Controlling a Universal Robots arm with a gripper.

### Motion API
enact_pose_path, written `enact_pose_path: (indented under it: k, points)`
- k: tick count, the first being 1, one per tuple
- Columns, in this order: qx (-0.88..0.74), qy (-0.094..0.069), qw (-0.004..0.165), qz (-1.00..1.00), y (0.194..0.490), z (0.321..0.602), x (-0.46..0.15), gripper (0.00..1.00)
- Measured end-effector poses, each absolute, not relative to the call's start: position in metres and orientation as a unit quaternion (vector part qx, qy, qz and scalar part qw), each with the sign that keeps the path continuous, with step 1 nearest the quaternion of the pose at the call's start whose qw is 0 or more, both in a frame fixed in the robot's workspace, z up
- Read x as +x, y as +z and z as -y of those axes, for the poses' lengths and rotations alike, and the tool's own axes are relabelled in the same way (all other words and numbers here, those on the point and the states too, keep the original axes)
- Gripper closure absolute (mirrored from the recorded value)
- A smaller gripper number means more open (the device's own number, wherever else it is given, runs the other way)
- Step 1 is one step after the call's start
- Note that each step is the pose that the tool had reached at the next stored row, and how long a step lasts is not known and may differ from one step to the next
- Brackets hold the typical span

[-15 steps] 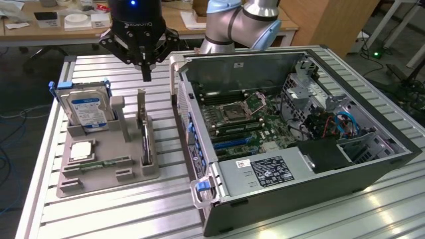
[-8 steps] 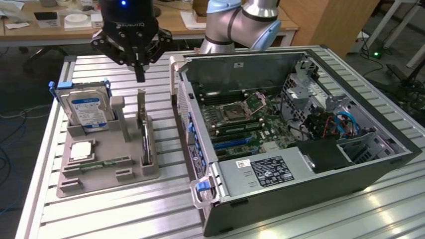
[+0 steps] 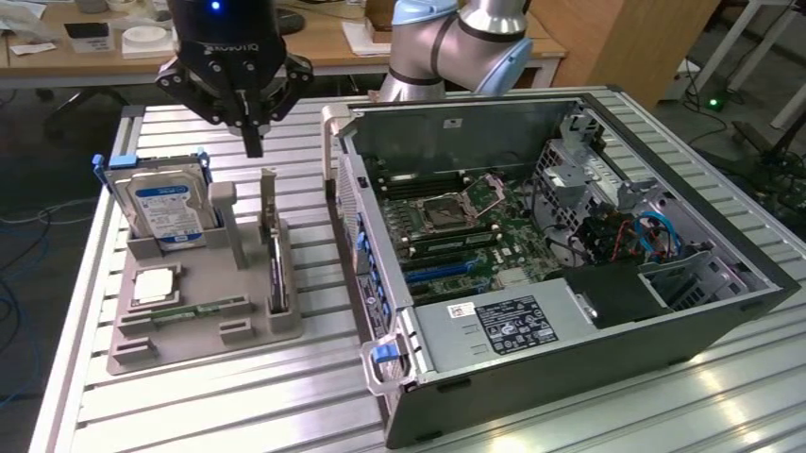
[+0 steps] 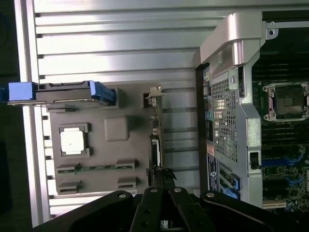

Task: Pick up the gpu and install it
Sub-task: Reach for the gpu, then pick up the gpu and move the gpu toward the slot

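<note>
The gpu (image 3: 272, 247) is a thin dark card standing on edge in a slot of the grey holder tray (image 3: 240, 274), its silver bracket end rising toward the back. In the wrist view the gpu (image 4: 155, 137) appears edge-on as a narrow strip. My gripper (image 3: 253, 143) hangs high above the card and clear of it, with its fingers pressed together on nothing. The fingers (image 4: 153, 203) reach in from the edge of the wrist view, in line with the card's near end.
The silver hard drive (image 3: 164, 203) with a blue-white label stands in the tray beside the card. A square processor (image 3: 154, 283) and a green memory stick (image 3: 202, 310) lie nearer the front. The open computer case (image 3: 605, 142) with its motherboard (image 3: 466, 236) lies at the exterior view's right.
</note>
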State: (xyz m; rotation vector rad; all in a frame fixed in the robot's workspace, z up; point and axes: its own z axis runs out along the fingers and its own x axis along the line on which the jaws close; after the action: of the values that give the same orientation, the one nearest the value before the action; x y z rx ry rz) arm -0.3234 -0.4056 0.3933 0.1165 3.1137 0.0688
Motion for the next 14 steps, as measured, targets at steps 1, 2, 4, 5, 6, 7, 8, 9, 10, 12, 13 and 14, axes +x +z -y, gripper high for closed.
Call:
enact_pose_path:
  k: [1, 2, 4, 5, 6, 7, 8, 9, 10, 12, 13, 14]
  points:
    - [0.037, 0.022, 0.013, -0.999, 0.3933, 0.4056, -0.3247, 0.89]
    - [0.037, 0.022, 0.012, -0.999, 0.3933, 0.4057, -0.3260, 0.89]
    - [0.037, 0.022, 0.012, -0.999, 0.3933, 0.4057, -0.3271, 0.89]
    - [0.037, 0.022, 0.012, -0.999, 0.3933, 0.4057, -0.3271, 0.89]
    - [0.037, 0.022, 0.012, -0.999, 0.3933, 0.4057, -0.3271, 0.89]
    - [0.037, 0.022, 0.012, -0.999, 0.3933, 0.4057, -0.3272, 0.89]
    - [0.037, 0.022, 0.012, -0.999, 0.3933, 0.4057, -0.3272, 0.89]
    - [0.037, 0.022, 0.012, -0.999, 0.3933, 0.4057, -0.3272, 0.89]
    - [0.037, 0.022, 0.012, -0.999, 0.3933, 0.4057, -0.3272, 0.89]
    - [0.037, 0.022, 0.012, -0.999, 0.3933, 0.4057, -0.3272, 0.89]
    - [0.037, 0.022, 0.012, -0.999, 0.3933, 0.4057, -0.3272, 0.89]
    - [0.037, 0.022, 0.012, -0.999, 0.3933, 0.4057, -0.3272, 0.89]
